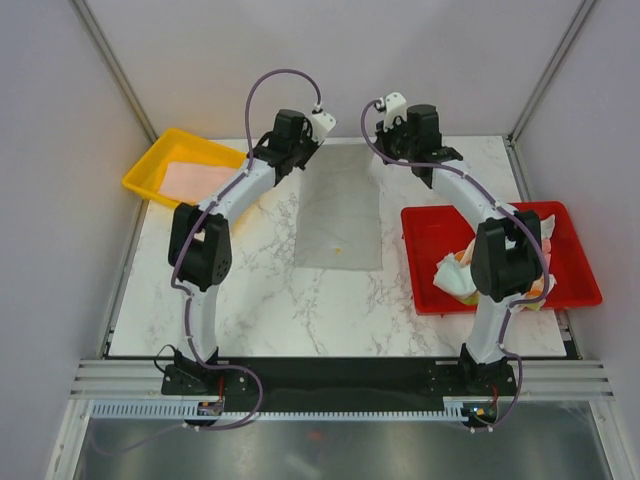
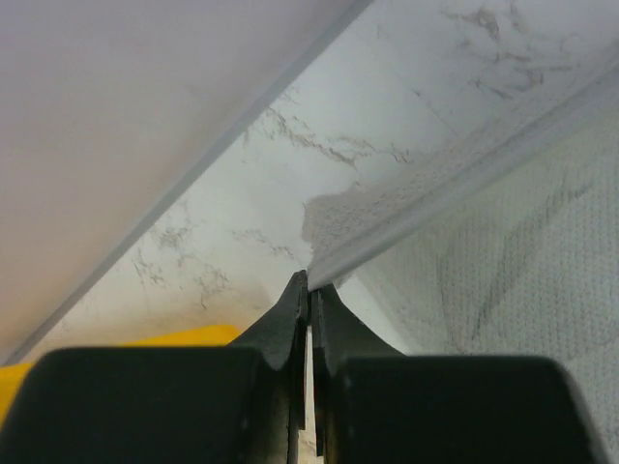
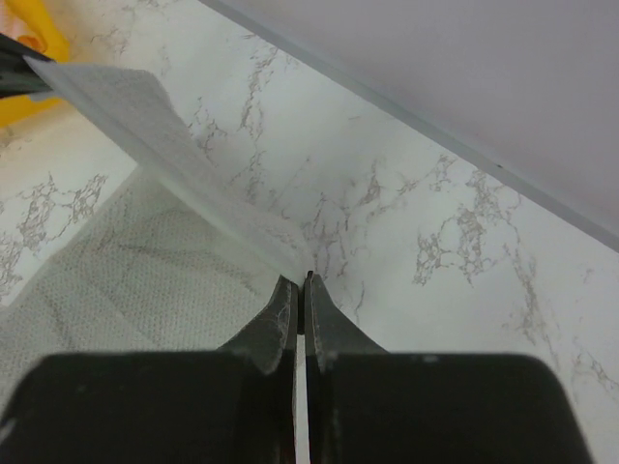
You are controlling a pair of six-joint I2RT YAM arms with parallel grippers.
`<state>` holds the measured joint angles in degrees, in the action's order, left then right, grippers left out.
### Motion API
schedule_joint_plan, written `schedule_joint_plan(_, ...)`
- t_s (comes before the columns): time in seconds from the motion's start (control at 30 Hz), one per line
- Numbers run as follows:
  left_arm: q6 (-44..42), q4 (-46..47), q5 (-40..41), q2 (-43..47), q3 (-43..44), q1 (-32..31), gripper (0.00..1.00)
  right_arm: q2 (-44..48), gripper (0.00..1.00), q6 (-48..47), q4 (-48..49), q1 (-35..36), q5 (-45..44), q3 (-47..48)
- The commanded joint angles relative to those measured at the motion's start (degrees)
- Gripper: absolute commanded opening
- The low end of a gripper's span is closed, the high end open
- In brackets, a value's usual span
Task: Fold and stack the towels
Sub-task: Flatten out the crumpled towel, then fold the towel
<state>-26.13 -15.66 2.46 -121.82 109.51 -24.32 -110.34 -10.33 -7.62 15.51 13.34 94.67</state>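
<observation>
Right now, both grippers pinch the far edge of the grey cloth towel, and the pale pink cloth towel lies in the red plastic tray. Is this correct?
Not quite: the pale pink cloth towel lies in the yellow plastic tray, as the top external view shows. The left gripper and right gripper do pinch the grey cloth towel's far edge.

You are in a robot lab cell, not a home. Plain pale walls [image 1: 60, 150] box in a marble-look table [image 1: 260, 300]. Metal posts [image 1: 115, 70] rise at the upper corners. The left arm [image 1: 200, 250] and right arm [image 1: 505, 260] are bolted to a black rail [image 1: 340, 375] along the bottom.
</observation>
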Motion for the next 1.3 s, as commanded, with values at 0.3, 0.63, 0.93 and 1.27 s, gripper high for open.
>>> schedule_joint_plan(0.3, -2.3, 1.9, -0.1, 16.4, -23.0, -1.5, 0.02, 9.7, 0.00, 2.7, 2.3, 0.0, 7.1, -17.1)
schedule_joint_plan(0.63, 2.1, 1.1, -0.3, 23.7, -34.7, -4.2, 0.02, 19.6, 0.00, 4.0, 1.2, 3.1, 1.9, -28.0)
schedule_joint_plan(0.93, 5.5, -0.2, -0.6, 26.1, -39.1, -6.0, 0.02, 23.4, 0.00, 4.3, -2.9, 4.7, -0.9, -32.2)
schedule_joint_plan(1.27, 7.3, -0.5, 2.6, 26.7, -44.0, -7.8, 0.02, 25.2, 0.00, 8.0, -4.6, 6.4, -4.6, -37.1)
